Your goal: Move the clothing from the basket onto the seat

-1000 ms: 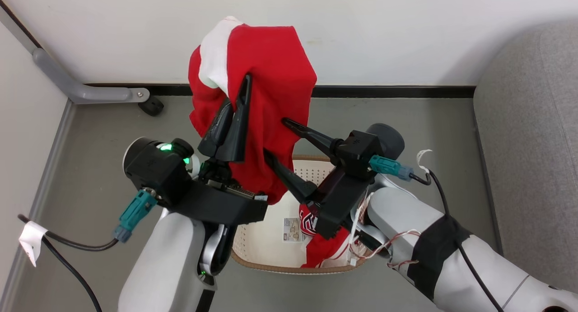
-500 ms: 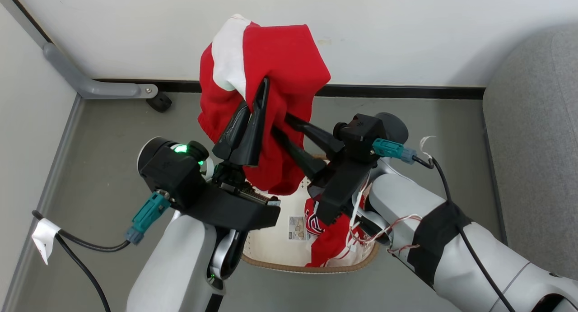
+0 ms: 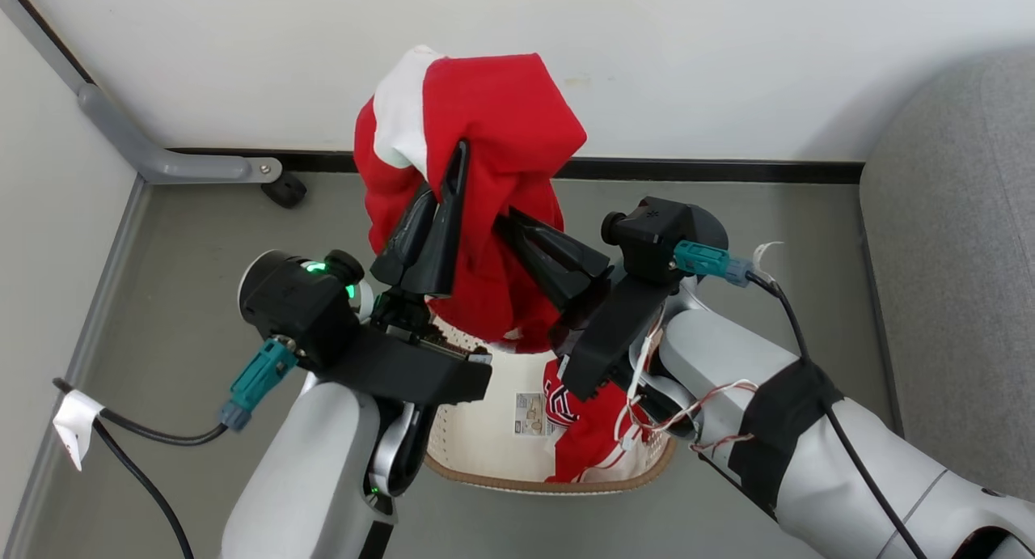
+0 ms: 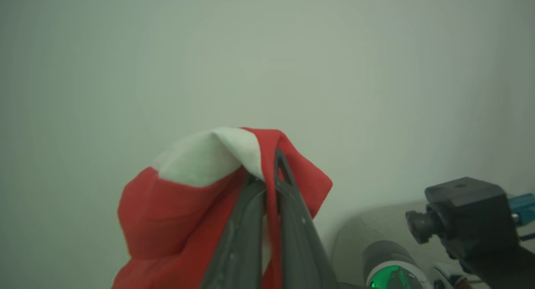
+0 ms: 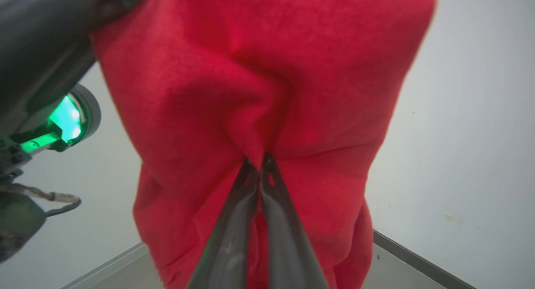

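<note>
One red garment (image 3: 493,122) hung bunched in the air over the basket (image 3: 558,482), its long axis roughly vertical and its white panel (image 3: 400,114) at the top left. The left fingers (image 3: 441,235) were clamped on the upper fold beside that panel. The right fingers (image 3: 550,256) were pinched together on red cloth lower down and to the right. A second red garment (image 3: 586,446) lay in the basket's right half, and the basket sat on the floor (image 3: 178,300). The seat (image 3: 954,219) stood well apart to the right, so the carry should run rightward, with the right arm nearer to it. The hanging hem probably needs to clear the basket rim first.
</note>
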Motion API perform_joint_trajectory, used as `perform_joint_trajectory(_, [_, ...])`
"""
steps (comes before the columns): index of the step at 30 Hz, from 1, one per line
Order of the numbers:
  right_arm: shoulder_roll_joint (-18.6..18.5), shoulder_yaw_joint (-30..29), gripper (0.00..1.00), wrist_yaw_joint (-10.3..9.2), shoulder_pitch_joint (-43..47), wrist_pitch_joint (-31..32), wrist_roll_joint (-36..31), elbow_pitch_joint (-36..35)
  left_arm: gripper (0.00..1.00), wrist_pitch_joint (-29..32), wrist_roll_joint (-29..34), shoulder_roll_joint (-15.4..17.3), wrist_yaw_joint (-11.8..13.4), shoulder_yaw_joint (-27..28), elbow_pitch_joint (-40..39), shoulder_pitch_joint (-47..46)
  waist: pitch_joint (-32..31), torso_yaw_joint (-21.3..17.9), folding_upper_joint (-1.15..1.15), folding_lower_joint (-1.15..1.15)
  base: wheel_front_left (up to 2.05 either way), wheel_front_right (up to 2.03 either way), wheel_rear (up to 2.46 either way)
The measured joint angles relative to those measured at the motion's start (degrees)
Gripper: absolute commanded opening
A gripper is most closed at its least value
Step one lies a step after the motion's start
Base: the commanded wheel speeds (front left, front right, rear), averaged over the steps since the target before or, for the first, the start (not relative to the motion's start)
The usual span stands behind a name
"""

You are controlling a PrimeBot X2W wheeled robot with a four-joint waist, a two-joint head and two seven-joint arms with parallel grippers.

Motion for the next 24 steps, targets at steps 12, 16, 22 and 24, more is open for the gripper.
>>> perform_joint_trajectory(12, [0.0, -0.9, 0.0, 0.0, 0.5, 0.0, 0.9, -2.1, 1.0, 0.0, -0.2, 0.0, 0.1, 1.5, 1.9, 0.1, -0.6, -1.5, 0.0, 0.0, 0.0, 0.0, 0.0])
perform_joint_trajectory(16, [0.1, -1.0, 0.0, 0.0, 0.5, 0.0, 0.9, -3.0, 1.0, 0.0, -0.4, 0.0, 0.1, 1.5, 2.2, 0.1, -0.6, -1.8, 0.0, 0.0, 0.0, 0.0, 0.0])
perform_joint_trajectory(22, [0.1, -1.7, 0.0, 0.0, 0.5, 0.0, 0.9, -3.2, 1.0, 0.0, -0.4, 0.0, 0.5, 2.4, 3.6, 0.2, -0.4, -2.1, 0.0, 0.0, 0.0, 0.0, 0.0])
perform_joint_trajectory(24, [0.1, -2.4, 0.0, 0.0, 0.5, 0.0, 0.9, -3.3, 1.0, 0.0, -0.3, 0.0, 0.5, 3.0, 4.2, 0.2, -0.4, -2.2, 0.0, 0.0, 0.0, 0.0, 0.0])
